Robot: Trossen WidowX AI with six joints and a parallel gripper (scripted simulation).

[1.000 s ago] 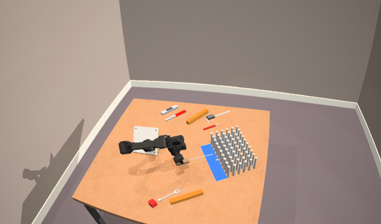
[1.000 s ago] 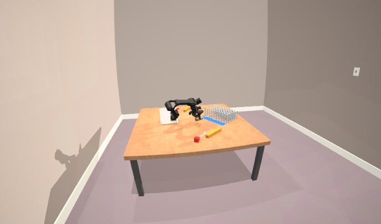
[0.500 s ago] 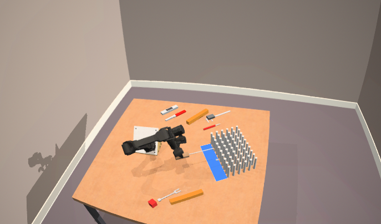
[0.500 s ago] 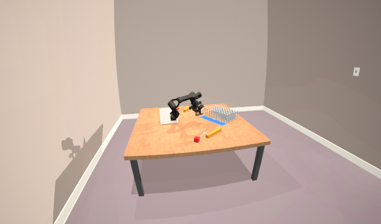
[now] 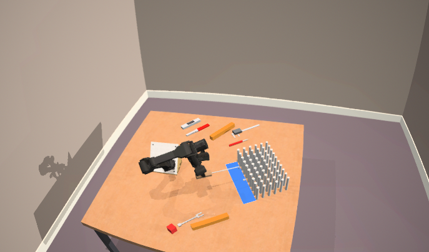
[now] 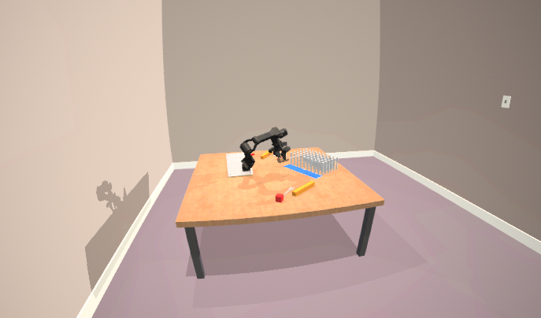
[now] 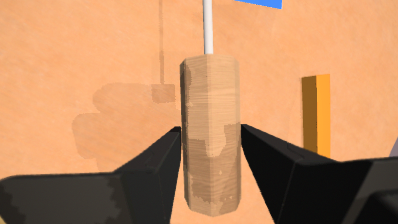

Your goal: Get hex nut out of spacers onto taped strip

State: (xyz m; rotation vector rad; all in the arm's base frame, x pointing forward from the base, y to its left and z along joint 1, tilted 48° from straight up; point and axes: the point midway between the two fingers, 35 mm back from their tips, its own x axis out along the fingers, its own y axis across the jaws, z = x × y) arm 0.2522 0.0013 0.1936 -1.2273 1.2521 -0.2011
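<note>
the top view looks steeply down from a raised spot at the brown wooden table [image 5: 140,200] [image 6: 224,197]; the exterior view faces it from lower and farther back. both share the field of grey cylindrical spacers [image 5: 263,169] [image 6: 313,161]. the wrist view looks close down along the black gripper [image 5: 203,175] [image 6: 283,160] [image 7: 210,131].

soft shadows on tabletop; distant views bowed, small parts blurred.

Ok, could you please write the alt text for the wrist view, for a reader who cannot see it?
A wooden tool handle is gripped between the two black fingers of the gripper, with a thin pale rod extending toward the top edge. An orange bar lies at right, and part of the blue strip shows at the top.
</note>
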